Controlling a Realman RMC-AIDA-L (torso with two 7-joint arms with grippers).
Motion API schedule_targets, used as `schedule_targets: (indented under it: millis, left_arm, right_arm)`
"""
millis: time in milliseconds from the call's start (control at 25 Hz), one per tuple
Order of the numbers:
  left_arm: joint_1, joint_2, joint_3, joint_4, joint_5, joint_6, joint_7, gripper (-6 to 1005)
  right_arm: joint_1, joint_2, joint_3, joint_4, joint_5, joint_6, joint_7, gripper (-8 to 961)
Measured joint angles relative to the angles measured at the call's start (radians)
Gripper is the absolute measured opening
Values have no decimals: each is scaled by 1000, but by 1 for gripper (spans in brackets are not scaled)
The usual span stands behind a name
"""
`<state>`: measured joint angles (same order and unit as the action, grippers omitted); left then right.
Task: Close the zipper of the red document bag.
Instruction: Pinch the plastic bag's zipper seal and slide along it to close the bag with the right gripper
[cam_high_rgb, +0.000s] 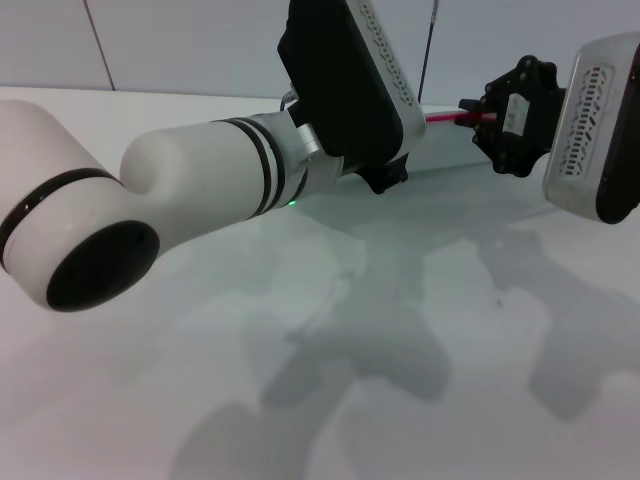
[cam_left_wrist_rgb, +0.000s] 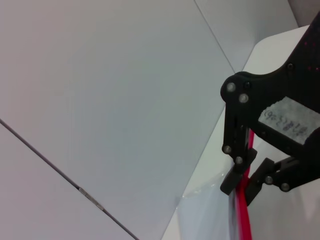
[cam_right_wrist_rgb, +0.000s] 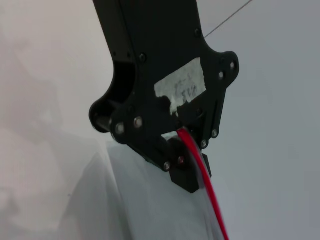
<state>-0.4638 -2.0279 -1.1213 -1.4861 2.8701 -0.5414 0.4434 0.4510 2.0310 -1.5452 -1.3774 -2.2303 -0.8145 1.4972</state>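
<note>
Head camera looks down from afar; both close wrist cameras share the zipper (cam_left_wrist_rgb: 243, 210).

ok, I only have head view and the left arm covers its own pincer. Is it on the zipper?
Observer: Yes. The left wrist view shows the left pincer shut on the zipper, with the red strip running out from between its tips.
Operator: And the right one? It looks closed on the strip from here.
Observer: The right wrist view confirms it. The right pincer has the strip pinched between both tips.
Operator: Any slider in sight?
Observer: I can't make one out in either wrist view. Only bare red strip leaves each pincer, along the edge of the red document bag.
</note>
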Motion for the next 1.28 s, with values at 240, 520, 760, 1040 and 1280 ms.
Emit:
schedule_targets:
  millis: [240, 520, 760, 1040, 1280]
  left_arm:
    - [0, 0, 0, 1, 0, 0, 0, 54]
    - [10, 0, 0, -5, 0, 7, 0, 55]
    - [55, 0, 0, -56, 0, 4, 7, 55]
    - [148, 0, -3, -166, 0, 0, 46, 54]
    - [196, 0, -3, -224, 0, -12, 50, 54]
  right_arm:
    - [0, 0, 0, 0, -4, 1, 0, 82]
    - [0, 2, 1, 23, -63, 29, 27, 79]
    - [-6, 0, 13, 57, -75, 89, 52, 77]
    - [-7, -2, 43, 115, -75, 154, 73, 76]
    - [2, -4, 86, 164, -75, 176, 69, 76]
